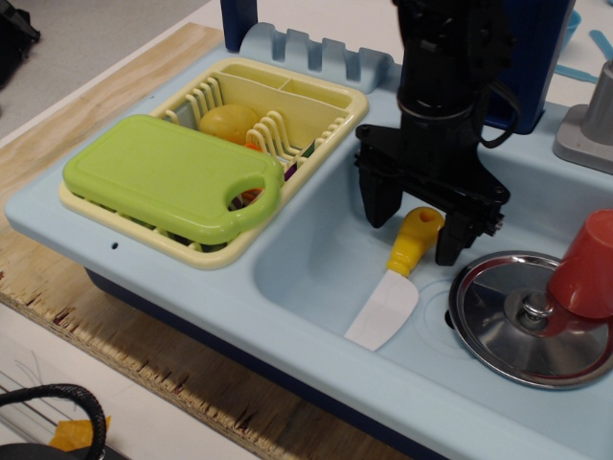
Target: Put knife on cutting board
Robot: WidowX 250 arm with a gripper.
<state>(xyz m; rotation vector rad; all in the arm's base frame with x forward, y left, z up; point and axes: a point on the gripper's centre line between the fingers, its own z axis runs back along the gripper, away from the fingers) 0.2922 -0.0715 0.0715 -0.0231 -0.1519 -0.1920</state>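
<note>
A black end effector (417,228), jaws spread wide, straddles the yellow handle of a knife (397,280) that looks light, rigid and slippery, best gripped there.

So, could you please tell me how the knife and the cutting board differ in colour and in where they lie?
The knife has a white blade and a yellow handle, while the cutting board is lime green all over. The knife lies down in the sink basin, its handle between the open gripper fingers; the cutting board rests on top of the pale-yellow dish rack. Both look like plastic, and each has a hole at its handle end.
</note>
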